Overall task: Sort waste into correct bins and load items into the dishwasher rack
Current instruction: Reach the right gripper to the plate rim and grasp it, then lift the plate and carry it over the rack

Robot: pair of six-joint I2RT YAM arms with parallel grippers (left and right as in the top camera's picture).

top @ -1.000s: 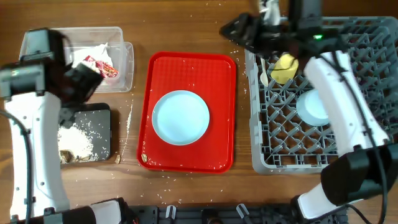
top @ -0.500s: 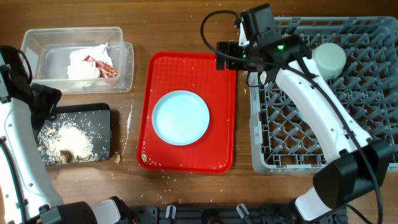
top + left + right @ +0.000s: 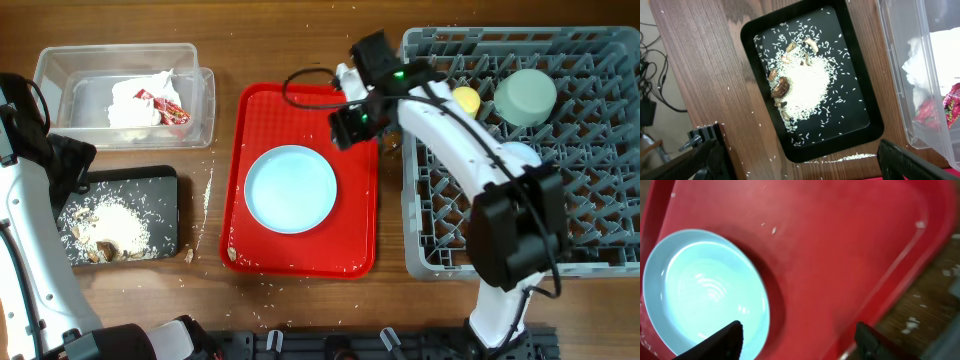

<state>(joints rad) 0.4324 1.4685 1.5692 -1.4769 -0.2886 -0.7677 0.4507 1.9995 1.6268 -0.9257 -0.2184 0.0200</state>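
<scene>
A light blue plate point(image 3: 291, 188) lies on the red serving tray point(image 3: 258, 130). My right gripper point(image 3: 345, 125) is open and empty over the tray's far right corner. In the right wrist view the plate point(image 3: 705, 295) is beside the left finger of that gripper point(image 3: 800, 337). The grey rack point(image 3: 600, 200) holds a yellow cup point(image 3: 465, 98), a pale green bowl point(image 3: 527, 95) and a light blue bowl point(image 3: 515, 157) partly under my arm. The clear tub point(image 3: 70, 70) holds the napkin point(image 3: 135, 100) and the red wrapper point(image 3: 168, 110). The black tray point(image 3: 170, 215) holds food scraps point(image 3: 782, 89). My left gripper point(image 3: 800, 167) is open and empty. Spoon and fork are hidden.
White crumbs lie scattered on the wood between the black tray and the red tray point(image 3: 208, 190). In the left wrist view the clear tub point(image 3: 900, 65) stands right of the black tray point(image 3: 855, 105). The table's edge and cables show at the left point(image 3: 655, 90).
My right arm has come down from beside the rack to low over the red tray's far right corner. My left arm drew back from the tub to the black tray's left side.
</scene>
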